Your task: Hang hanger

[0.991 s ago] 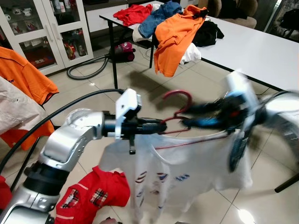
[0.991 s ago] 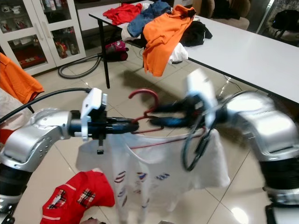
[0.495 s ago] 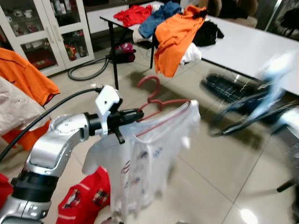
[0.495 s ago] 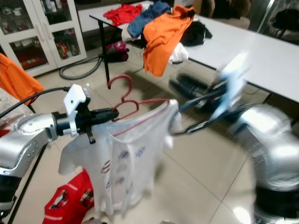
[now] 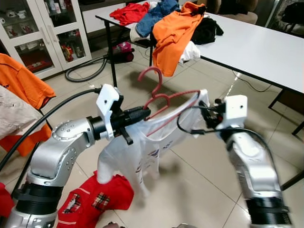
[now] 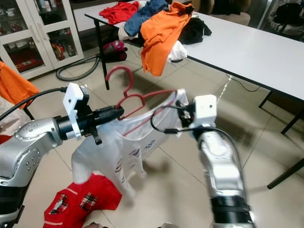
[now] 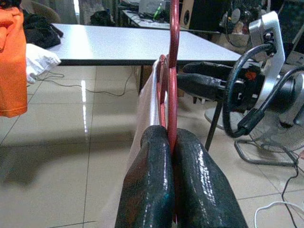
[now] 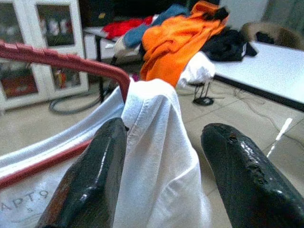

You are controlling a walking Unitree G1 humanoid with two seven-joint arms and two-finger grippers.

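Now the right gripper [image 8: 161, 175] has swung back, fingers spread astride the white shirt's [image 5: 142, 147] shoulder, while the left gripper [image 7: 172, 142] stays clamped on the red hanger [image 5: 159, 97] held above the tiled floor [image 5: 199, 166], white table [image 5: 256, 47] behind

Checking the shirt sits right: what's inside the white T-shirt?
The red hanger runs inside the white T-shirt; hook and upper bars show, its far end is covered by cloth.

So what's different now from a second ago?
The right tool let go near the hanger's hook, swung out to the side, and now sits open around the shirt's shoulder at the end of the red hanger. The left tool stayed clamped on the hanger's neck, holding it up.
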